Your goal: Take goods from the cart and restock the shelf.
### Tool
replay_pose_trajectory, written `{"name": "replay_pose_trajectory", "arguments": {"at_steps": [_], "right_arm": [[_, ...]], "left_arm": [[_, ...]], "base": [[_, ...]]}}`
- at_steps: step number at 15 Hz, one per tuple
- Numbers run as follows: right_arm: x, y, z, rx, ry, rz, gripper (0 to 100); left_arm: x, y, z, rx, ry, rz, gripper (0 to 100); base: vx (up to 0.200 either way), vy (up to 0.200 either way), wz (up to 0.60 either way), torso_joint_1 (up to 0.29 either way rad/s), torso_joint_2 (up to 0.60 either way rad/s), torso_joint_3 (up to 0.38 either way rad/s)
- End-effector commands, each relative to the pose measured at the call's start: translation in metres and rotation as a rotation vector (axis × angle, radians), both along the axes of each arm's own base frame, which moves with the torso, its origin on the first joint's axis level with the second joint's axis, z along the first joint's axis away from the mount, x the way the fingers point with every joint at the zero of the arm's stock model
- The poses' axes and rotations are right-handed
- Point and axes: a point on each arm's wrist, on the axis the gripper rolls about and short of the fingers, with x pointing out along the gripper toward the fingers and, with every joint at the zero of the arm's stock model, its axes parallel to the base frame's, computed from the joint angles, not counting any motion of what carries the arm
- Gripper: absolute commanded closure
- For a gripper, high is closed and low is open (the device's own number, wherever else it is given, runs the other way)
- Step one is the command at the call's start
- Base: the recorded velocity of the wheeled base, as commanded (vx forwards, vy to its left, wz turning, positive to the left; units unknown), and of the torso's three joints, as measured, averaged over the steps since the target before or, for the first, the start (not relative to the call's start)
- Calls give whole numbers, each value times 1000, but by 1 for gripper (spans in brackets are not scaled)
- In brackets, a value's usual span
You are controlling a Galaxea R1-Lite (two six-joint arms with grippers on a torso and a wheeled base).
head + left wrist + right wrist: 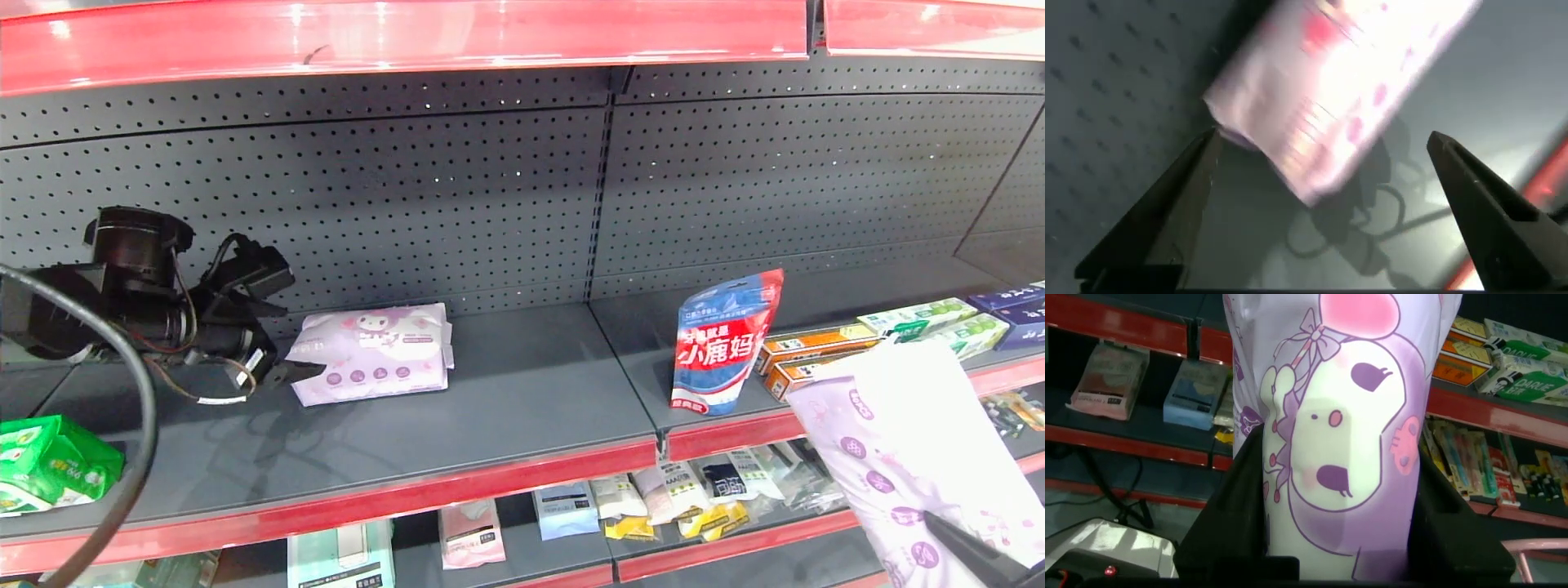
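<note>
just before left hand (295, 341), wipes pack (371, 351)

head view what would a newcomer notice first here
Probably the lilac cartoon pack clamped in the right gripper, held up in front of the shelf's right end. Next comes its twin pack, lying flat on the grey shelf just beyond the open left gripper. The red and blue pouch stands upright near the front edge of the right bay.
</note>
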Motion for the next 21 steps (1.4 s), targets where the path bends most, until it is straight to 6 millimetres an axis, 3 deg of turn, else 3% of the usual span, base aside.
{"name": "replay_pose_trajectory", "arguments": {"at_steps": [1,7,12,17,21], "right_arm": [[0,0,-2,-1,9,1,100],[-1,0,-4,-6,16,1,100],[-2,0,-7,-23,31,5,100],[-2,0,-8,-34,34,8,100],[-1,0,-6,-36,24,8,100]], "left_arm": [[27,2,-9,2,5,-10,0],[65,4,-41,44,7,-122,0],[91,-2,-36,21,10,-174,0],[96,-2,-27,14,51,-175,0],[102,-1,-31,0,77,-182,0]], "base": [[0,0,0,0,0,0],[0,0,0,0,0,0],[0,0,0,0,0,0],[0,0,0,0,0,0],[0,0,0,0,0,0]]}}
